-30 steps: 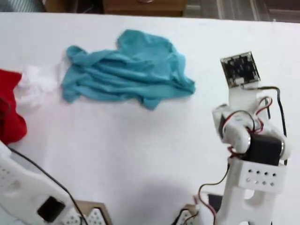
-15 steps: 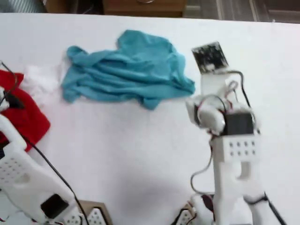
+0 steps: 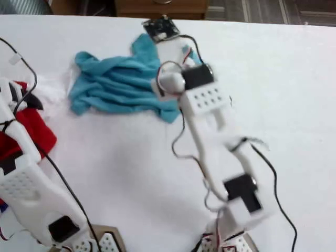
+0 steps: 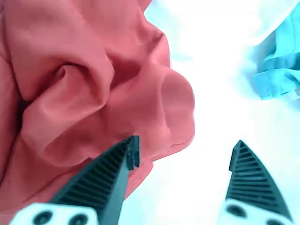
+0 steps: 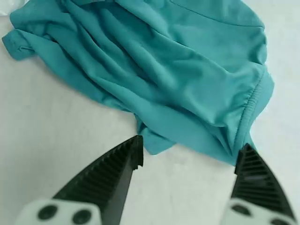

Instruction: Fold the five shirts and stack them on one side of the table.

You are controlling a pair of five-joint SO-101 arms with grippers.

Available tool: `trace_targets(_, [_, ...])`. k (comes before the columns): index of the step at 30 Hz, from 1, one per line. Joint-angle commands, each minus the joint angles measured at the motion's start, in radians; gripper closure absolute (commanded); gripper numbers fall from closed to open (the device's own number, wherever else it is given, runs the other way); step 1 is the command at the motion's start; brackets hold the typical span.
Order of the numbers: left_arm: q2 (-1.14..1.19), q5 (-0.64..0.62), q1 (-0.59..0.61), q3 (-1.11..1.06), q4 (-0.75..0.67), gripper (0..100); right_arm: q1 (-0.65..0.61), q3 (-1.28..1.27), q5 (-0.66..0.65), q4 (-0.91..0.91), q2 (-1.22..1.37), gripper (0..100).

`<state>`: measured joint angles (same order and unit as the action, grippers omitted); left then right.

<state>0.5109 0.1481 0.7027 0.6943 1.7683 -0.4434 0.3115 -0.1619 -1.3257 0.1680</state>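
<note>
At the table's left edge lies a crumpled red shirt (image 3: 38, 134), with the left arm (image 3: 23, 181) reaching up over it. From the left wrist view the left gripper (image 4: 186, 148) hangs just above the cloth with its jaws spread wide and nothing between them: one ribbed black finger (image 4: 112, 171) is over the red shirt's (image 4: 89, 79) hem, and the other is over bare table. Just beside the red shirt is a small heap of white cloth (image 3: 51, 90), hard to make out against the white top. Next to it lies the teal shirt (image 3: 113, 84), bunched in long creases. The right arm (image 3: 210, 102) stretches across the teal shirt's right part. Its own camera shows the right gripper (image 5: 191, 150) above the shirt's (image 5: 164, 61) gathered hem, jaws wide apart and holding nothing. No print on any of the shirts can be read. A corner of the teal shirt (image 4: 281, 70) also shows in the left wrist view, apart from the red one. The table (image 3: 283, 68) is plain white, with black cables (image 3: 63, 197) trailing from the arms. Beyond its far edge stands wooden furniture (image 3: 163, 7) on a dark floor.
</note>
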Motion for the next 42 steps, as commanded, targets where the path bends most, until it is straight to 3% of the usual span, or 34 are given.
trace_targets(1, [-0.017,-0.009,-0.137,0.024,0.000,68,0.051,0.130,0.008,-0.004,0.128,68.3])
trace_targets(8, [0.161,-0.009,-0.338,0.025,-0.169,68,0.174,0.219,-0.002,-0.117,0.260,68.4])
trace_targets(14, [0.319,-0.005,-0.342,0.025,-0.334,68,0.262,0.256,-0.002,-0.226,0.262,68.6])
trace_targets(21, [0.400,-0.003,-0.339,0.027,-0.416,68,0.340,0.284,-0.011,-0.312,0.262,68.6])
trace_targets(23, [0.405,-0.003,-0.339,0.056,-0.407,72,0.346,0.282,-0.061,-0.326,0.262,68.6])
trace_targets(27, [0.399,-0.006,-0.339,0.127,-0.351,99,0.351,0.279,-0.095,-0.331,0.262,68.7])
trace_targets(31, [0.397,-0.011,-0.344,0.257,-0.209,98,0.346,0.279,-0.092,-0.323,0.268,75.5])
trace_targets(35, [0.397,-0.008,-0.368,0.455,0.023,97,0.341,0.278,-0.091,-0.302,0.271,85.8])
trace_targets(39, [0.324,-0.006,-0.361,0.449,0.023,98,0.328,0.281,-0.091,-0.288,0.263,81.3])
trace_targets(42, [0.187,-0.006,-0.361,0.300,0.023,98,0.294,0.281,-0.091,-0.289,0.262,76.8])
